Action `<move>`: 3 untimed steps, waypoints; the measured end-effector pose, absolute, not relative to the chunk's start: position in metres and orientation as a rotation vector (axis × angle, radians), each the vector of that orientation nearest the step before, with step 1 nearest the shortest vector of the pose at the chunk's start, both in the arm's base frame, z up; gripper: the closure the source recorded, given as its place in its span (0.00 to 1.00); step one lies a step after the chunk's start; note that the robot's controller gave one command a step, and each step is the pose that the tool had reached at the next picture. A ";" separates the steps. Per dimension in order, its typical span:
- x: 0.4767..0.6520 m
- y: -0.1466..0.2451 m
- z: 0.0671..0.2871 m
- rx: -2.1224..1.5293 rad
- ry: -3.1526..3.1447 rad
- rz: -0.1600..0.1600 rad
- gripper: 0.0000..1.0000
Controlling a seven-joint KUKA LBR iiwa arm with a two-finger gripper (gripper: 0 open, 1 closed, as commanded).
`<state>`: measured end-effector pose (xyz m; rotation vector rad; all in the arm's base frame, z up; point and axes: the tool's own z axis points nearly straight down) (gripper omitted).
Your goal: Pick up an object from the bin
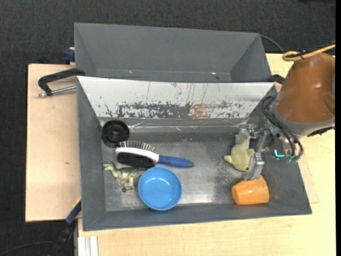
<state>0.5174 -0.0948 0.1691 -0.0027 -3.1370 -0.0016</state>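
Jaws beside pale toy [240, 157], near orange cup [250, 192]

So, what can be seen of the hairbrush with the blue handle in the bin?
The hairbrush with the blue handle lies flat on the floor of the grey metal bin, left of the middle. It looks like plastic. The head is white with a black band along its near side, and pale bristles face the far wall. The handle points to the view's right. A round blue bowl sits just in front and seems to touch the head. A black round disc lies close behind.
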 end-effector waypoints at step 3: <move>0.569 -0.151 0.255 0.640 -3.090 0.010 1.00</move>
